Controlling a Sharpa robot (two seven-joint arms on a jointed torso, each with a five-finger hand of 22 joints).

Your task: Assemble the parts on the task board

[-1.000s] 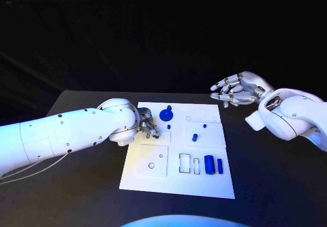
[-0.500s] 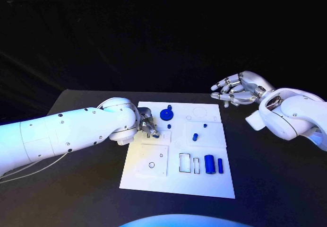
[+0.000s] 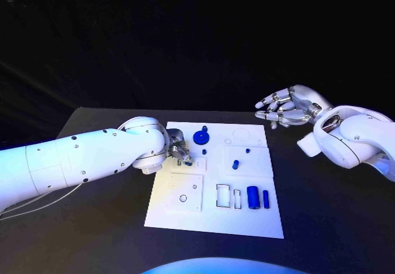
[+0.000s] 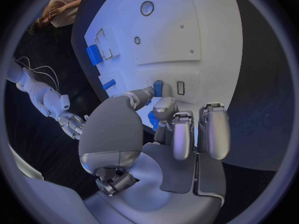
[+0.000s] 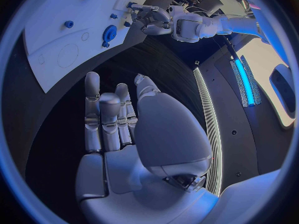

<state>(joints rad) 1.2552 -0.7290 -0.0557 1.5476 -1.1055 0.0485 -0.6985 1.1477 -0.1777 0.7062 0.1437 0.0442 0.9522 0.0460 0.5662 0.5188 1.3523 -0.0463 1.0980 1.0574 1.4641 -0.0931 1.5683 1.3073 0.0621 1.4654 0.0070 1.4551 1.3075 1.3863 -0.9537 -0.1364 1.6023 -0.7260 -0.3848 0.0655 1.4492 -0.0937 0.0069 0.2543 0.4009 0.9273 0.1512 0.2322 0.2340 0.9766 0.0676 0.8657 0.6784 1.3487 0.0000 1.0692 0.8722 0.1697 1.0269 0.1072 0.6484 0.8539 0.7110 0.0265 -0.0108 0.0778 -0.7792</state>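
The white task board (image 3: pixel 212 220) lies in the middle of the black table. My left hand (image 3: pixel 177 153) rests over the board's left edge and pinches a small blue part (image 4: pixel 157 88) between thumb and fingertips, close to a small rectangular slot (image 4: pixel 181 87). On the board lie a round blue disc (image 3: pixel 201 137), two small blue pegs (image 3: pixel 204 152) (image 3: pixel 246 152), a short blue piece (image 3: pixel 236 165), a blue block (image 3: pixel 253 198) and a thin blue bar (image 3: pixel 265 199). My right hand (image 3: pixel 284 108) hovers past the board's far right corner, fingers spread, holding nothing.
Raised white plates on the board carry holes and cut-outs, one with a round hole (image 3: pixel 182 199) near the front left. Bare black table (image 3: pixel 329 217) lies to the right of the board and in front of it. The right wrist view shows the board (image 5: pixel 69 40) and my left hand (image 5: pixel 149 16) beyond it.
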